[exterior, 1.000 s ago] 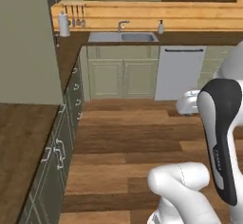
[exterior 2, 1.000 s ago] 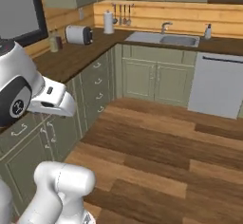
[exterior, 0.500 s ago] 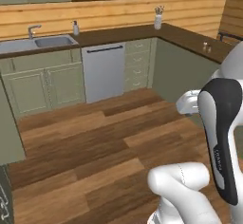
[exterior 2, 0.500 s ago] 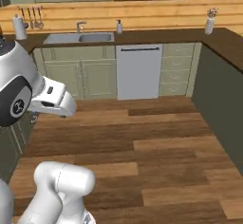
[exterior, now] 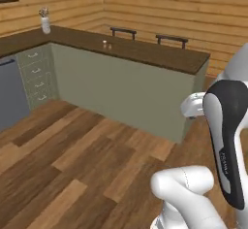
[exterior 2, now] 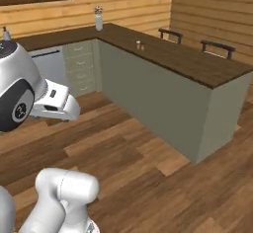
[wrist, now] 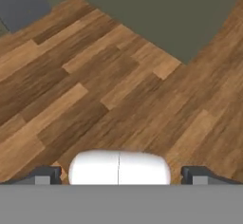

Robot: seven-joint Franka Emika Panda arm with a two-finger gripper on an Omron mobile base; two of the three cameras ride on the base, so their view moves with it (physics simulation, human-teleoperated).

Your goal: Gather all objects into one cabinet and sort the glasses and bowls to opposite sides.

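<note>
The glasses, the bowls and the cabinet are out of view. My gripper (wrist: 121, 173) hangs over bare wooden floor (wrist: 109, 80), its two dark fingertips (wrist: 45, 174) far apart and nothing between them: it is open. The white hand shows folded close to the arm in the left base view (exterior: 193, 106) and in the right base view (exterior 2: 54, 106), well above the floor.
A sage-green peninsula counter (exterior: 145, 53) with a dark wood top (exterior 2: 197, 64) stands ahead. Small shakers (exterior 2: 139, 45) and a vase (exterior 2: 99, 19) rest on it. Stool backs (exterior: 169, 39) rise behind it. A drawer stack (exterior: 36, 73) and a grey dishwasher (exterior: 7, 92) lie left.
The whole picture has swung: the base has turned right, so the sink wall and dishwasher slid off left and the peninsula counter came in. The arm keeps its folded pose, gripper still open.
</note>
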